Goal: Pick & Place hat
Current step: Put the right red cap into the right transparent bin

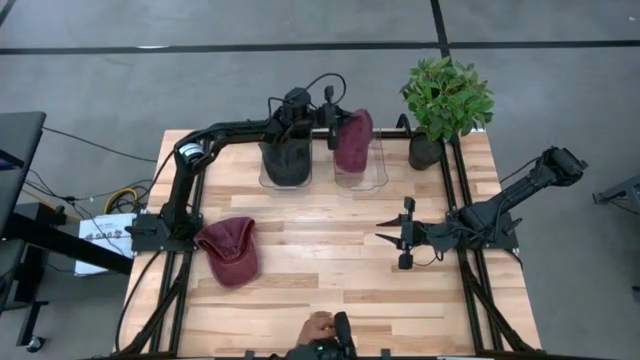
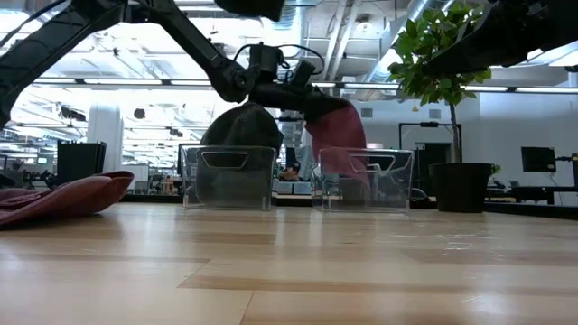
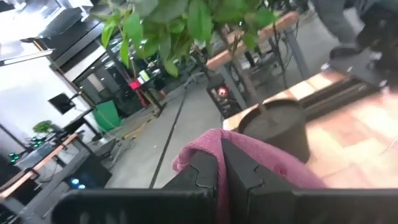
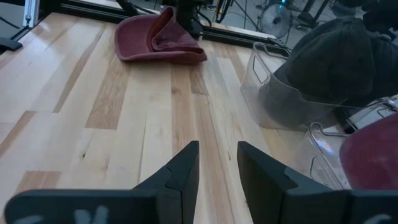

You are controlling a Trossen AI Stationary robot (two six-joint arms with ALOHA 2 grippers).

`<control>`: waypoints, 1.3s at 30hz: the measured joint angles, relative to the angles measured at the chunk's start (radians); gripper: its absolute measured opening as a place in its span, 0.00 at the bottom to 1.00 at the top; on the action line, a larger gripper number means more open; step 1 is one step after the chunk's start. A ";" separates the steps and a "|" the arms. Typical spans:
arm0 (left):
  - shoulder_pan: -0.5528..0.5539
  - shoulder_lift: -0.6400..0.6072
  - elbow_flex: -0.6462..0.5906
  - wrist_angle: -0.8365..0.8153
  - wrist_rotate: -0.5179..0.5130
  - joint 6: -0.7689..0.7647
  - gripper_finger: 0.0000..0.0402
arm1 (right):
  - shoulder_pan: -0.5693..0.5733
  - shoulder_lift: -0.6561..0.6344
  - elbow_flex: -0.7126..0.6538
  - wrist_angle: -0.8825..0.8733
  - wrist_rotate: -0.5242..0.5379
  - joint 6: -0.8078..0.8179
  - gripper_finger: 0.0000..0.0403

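Placing step: left gripper (image 1: 338,128) clamped tight on maroon hat (image 1: 353,140), hanging down into clear bin (image 1: 360,175) directly below; next, releasing.

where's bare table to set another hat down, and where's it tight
Bare wood lies between the red cap and the open right gripper, and along the near edge. It is crowded at the far edge: black hat bin, clear bin under the left gripper shut on the maroon hat, and plant.

Maroon hat (image 1: 352,138) hangs into clear bin (image 1: 360,172); second hat (image 1: 229,250) on table.
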State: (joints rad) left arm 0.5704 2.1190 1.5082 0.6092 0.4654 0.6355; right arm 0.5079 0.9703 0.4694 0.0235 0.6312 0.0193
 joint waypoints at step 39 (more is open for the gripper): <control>-0.080 0.004 0.000 -0.069 0.076 0.146 0.21 | 0.000 0.000 0.000 0.000 -0.002 0.000 0.25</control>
State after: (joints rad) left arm 0.4900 2.1227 1.5082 0.5403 0.5414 0.7815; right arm 0.5079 0.9703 0.4694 0.0235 0.6296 0.0189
